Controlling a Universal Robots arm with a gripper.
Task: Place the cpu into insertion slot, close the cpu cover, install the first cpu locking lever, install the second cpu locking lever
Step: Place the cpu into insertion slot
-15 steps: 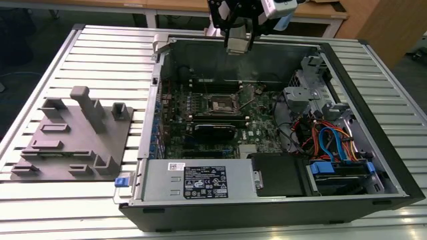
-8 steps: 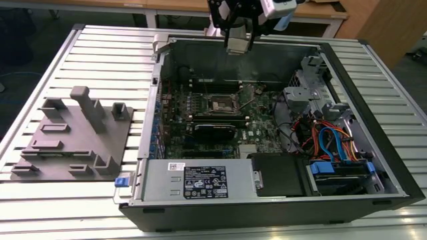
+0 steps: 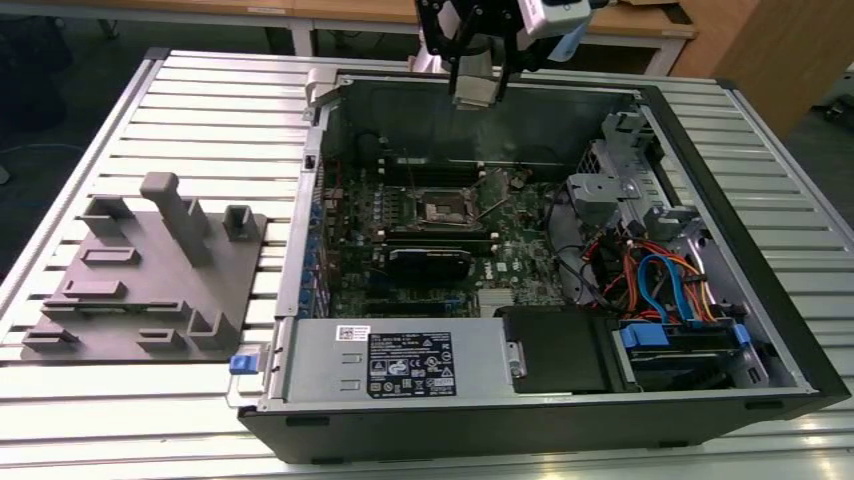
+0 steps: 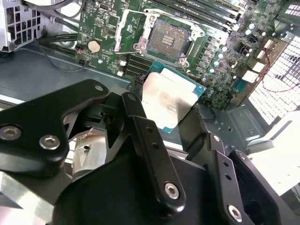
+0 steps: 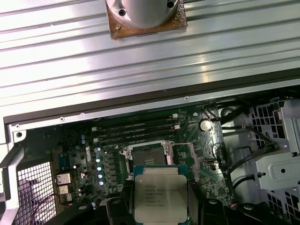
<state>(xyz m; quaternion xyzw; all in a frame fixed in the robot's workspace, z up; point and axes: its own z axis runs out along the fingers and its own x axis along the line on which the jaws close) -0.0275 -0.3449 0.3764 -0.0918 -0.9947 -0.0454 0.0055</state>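
Note:
My gripper [image 3: 478, 92] hangs above the open computer case's far wall, shut on the cpu [image 4: 169, 98], a flat square chip with a dull silver top and a green edge. Black fingers [image 4: 137, 112] clamp two opposite sides of it. The cpu [image 5: 161, 194] sits well above the green board. The insertion slot [image 3: 441, 208] lies open on that board with its dark centre showing in both wrist views [image 4: 169, 40] [image 5: 147, 154]. The silver cpu cover [image 4: 132, 32] lies folded back beside the slot. The locking levers cannot be told apart.
The case walls [image 3: 320, 200] ring the board. A grey power supply [image 3: 387, 365] lies at the near side, and a drive cage with orange and blue cables [image 3: 667, 285] is on the exterior view's right. A grey fixture block [image 3: 147, 270] stands on the slatted table [image 3: 200, 100].

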